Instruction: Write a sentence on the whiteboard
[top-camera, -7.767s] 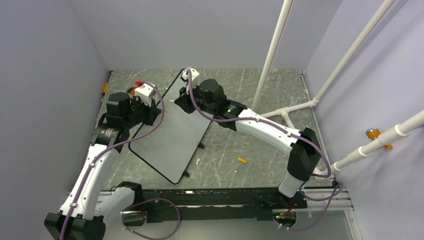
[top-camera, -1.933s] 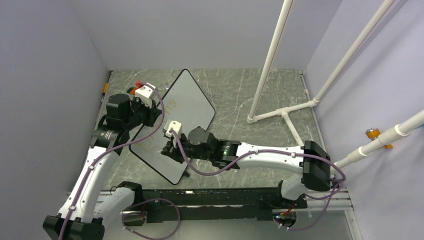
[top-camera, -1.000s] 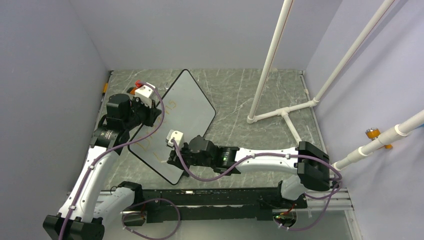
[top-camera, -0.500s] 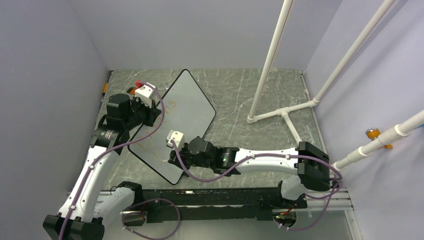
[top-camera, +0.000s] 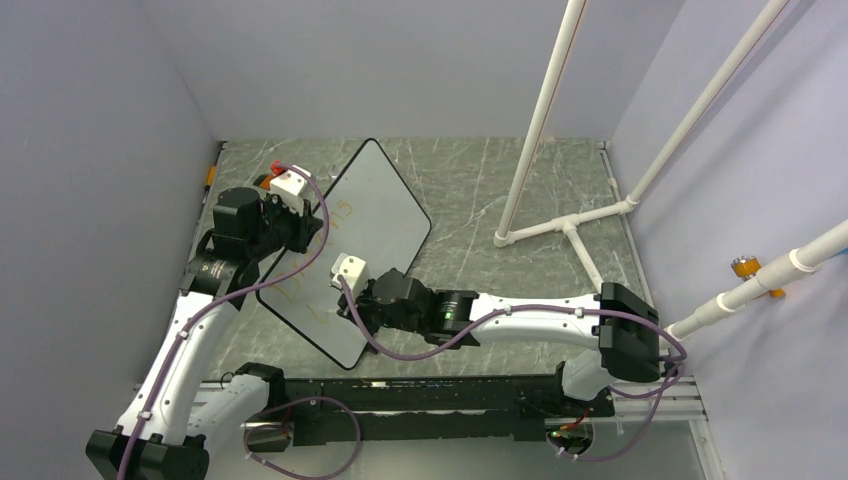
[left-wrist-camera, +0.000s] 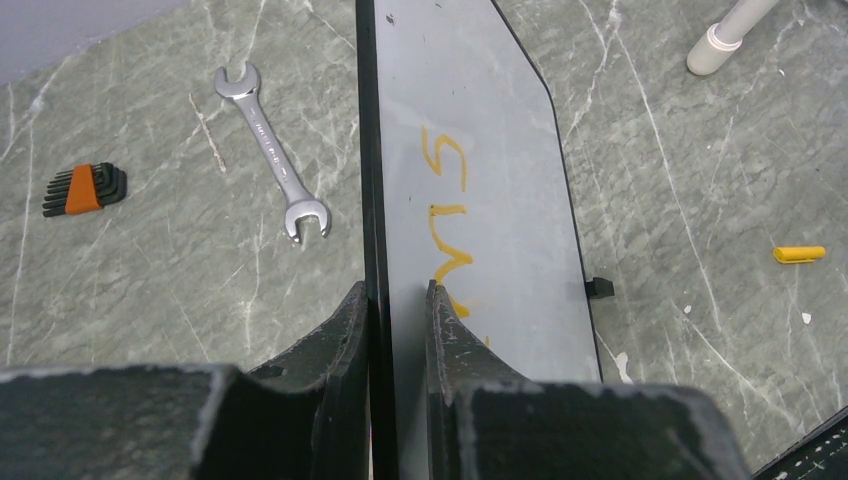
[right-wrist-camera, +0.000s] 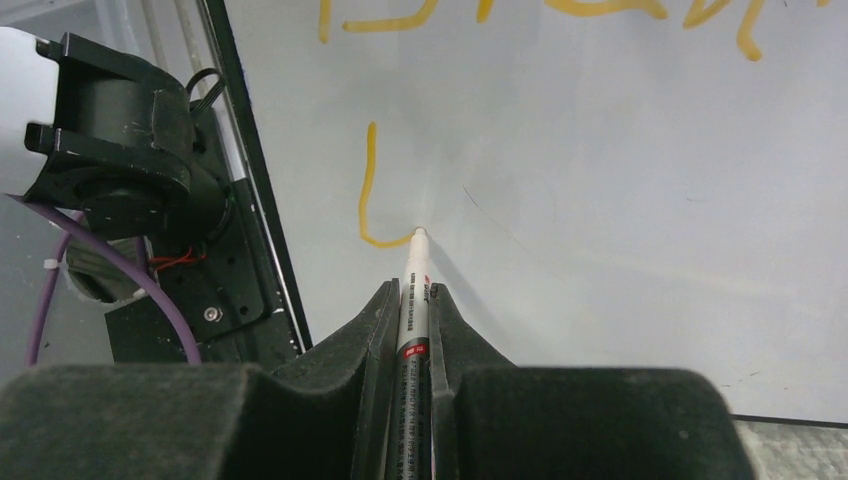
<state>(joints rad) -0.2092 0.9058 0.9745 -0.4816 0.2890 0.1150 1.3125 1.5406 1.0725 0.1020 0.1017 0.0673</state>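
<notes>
The whiteboard (top-camera: 375, 205) stands tilted on its edge, and my left gripper (top-camera: 303, 228) is shut on its black left rim. In the left wrist view the fingers (left-wrist-camera: 350, 320) pinch that rim, with orange letters (left-wrist-camera: 445, 165) beside them. My right gripper (right-wrist-camera: 412, 292) is shut on a white marker (right-wrist-camera: 414, 275) whose tip touches the board (right-wrist-camera: 600, 200) at the foot of an orange "L" (right-wrist-camera: 368, 195). The first line of the sentence (right-wrist-camera: 560, 8) runs along the top of that view, cut off. From above, the right gripper (top-camera: 348, 303) sits over the board's near lower part.
A wrench (left-wrist-camera: 272, 150) and an orange-handled hex key set (left-wrist-camera: 85, 188) lie on the marbled table left of the board. An orange marker cap (left-wrist-camera: 800, 254) lies to its right. A white pipe frame (top-camera: 565, 225) rises at the right. The board's black clip (left-wrist-camera: 598, 288) juts out.
Since the oldest frame the right arm swung from the board's far end to its near end, and orange writing appeared. Over the last second it shifted slightly; the left arm stayed still.
</notes>
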